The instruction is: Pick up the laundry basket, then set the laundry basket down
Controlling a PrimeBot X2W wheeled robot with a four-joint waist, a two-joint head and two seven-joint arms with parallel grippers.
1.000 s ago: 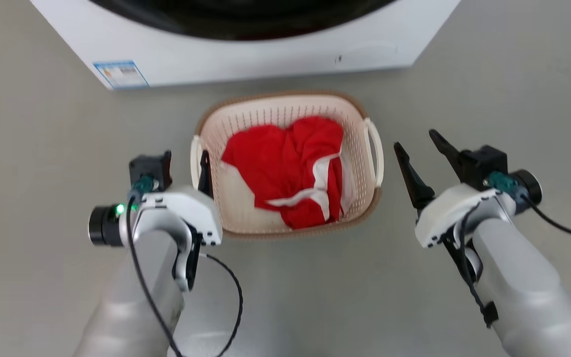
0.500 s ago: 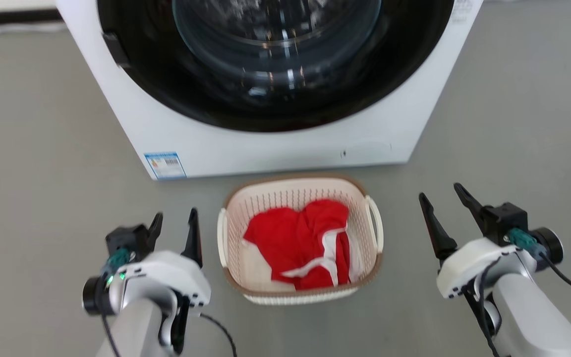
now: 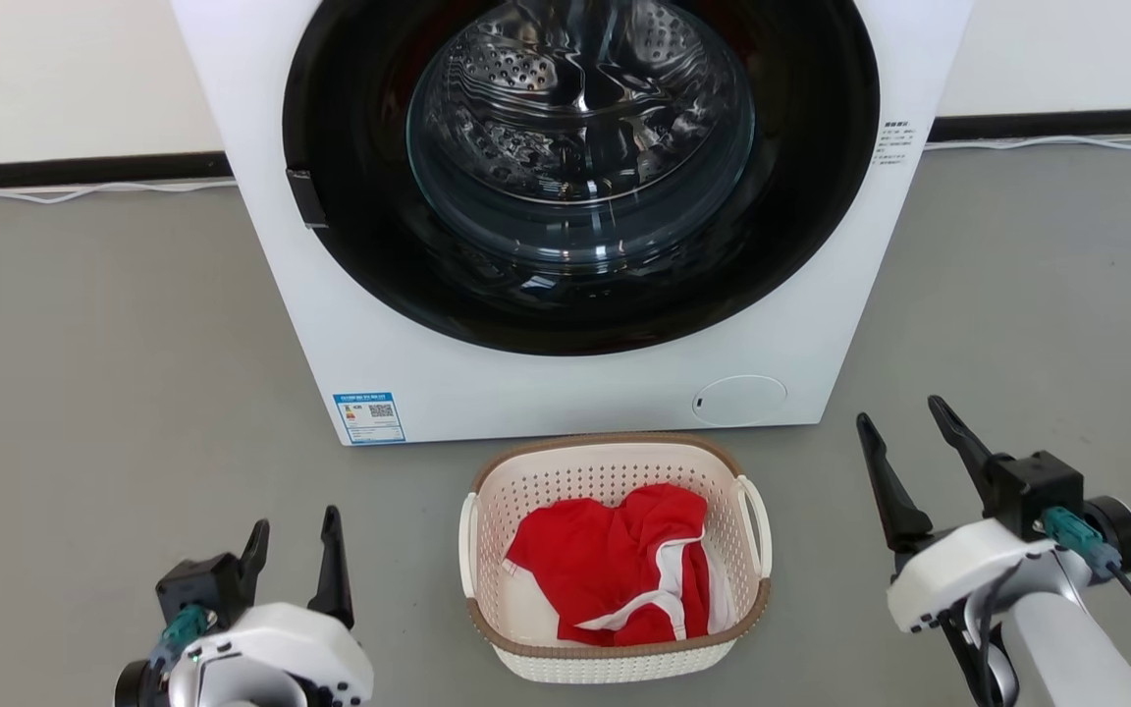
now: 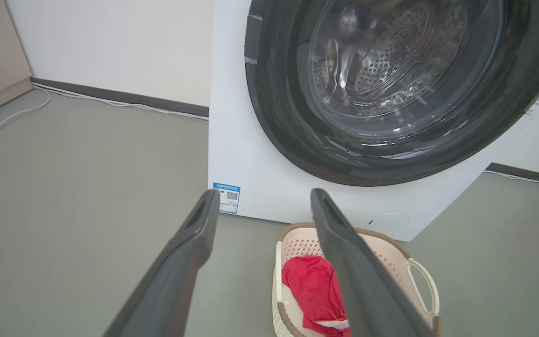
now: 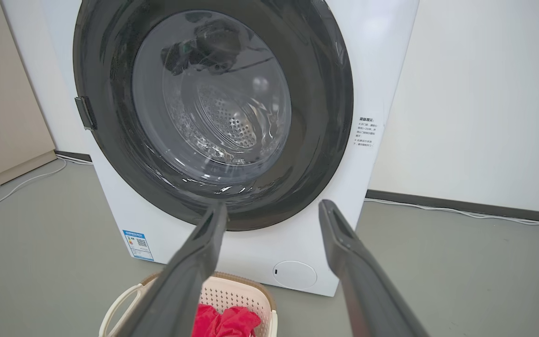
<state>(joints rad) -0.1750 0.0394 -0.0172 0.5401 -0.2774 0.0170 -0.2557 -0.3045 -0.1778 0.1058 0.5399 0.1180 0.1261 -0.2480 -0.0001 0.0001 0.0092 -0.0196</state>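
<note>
The laundry basket [image 3: 615,670], cream-white with a brown rim, stands on the grey floor just in front of the washer, with a red and white cloth [image 3: 624,574] lying in it. My left gripper [image 3: 294,525] is open, well left of the basket's left handle [image 3: 467,545], and touches nothing. My right gripper [image 3: 901,412] is open too, to the right of the right handle [image 3: 757,525] and apart from it. In the left wrist view the open left gripper [image 4: 265,194] has the basket [image 4: 297,228] below right. The right gripper [image 5: 274,205] has the basket [image 5: 236,292] below left.
A white front-loading washer [image 3: 821,295] with its round glass door [image 3: 580,147] shut stands right behind the basket. Thin white cables [image 3: 84,191] run along the dark skirting at the wall. Grey floor spreads on both sides.
The head camera has lifted, so the washer's door has come into view. Both open grippers now stand farther out from the basket's handles; the left finger was beside the left handle before.
</note>
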